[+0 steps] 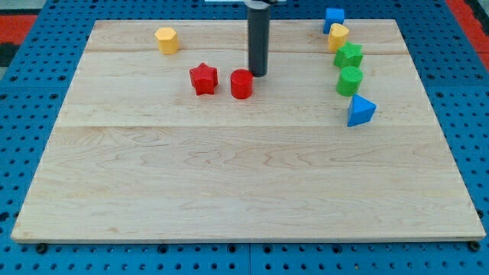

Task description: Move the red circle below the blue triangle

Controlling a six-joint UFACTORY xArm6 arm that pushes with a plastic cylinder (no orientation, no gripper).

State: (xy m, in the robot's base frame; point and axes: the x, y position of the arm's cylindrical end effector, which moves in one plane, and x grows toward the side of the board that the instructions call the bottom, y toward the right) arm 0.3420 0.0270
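The red circle (241, 83) stands on the wooden board, left of centre in the view's upper part. The blue triangle (360, 111) lies far to its right, slightly lower in the view. My tip (259, 73) is at the red circle's upper right edge, touching or nearly touching it. A red star (203, 79) sits just left of the red circle.
A yellow hexagon (166, 40) is at the view's top left. At the top right a column runs downward: a blue block (333, 19), a yellow block (338, 35), a green star (350, 56), a green circle (350, 80), then the blue triangle. The board's edge (244, 241) runs along the bottom.
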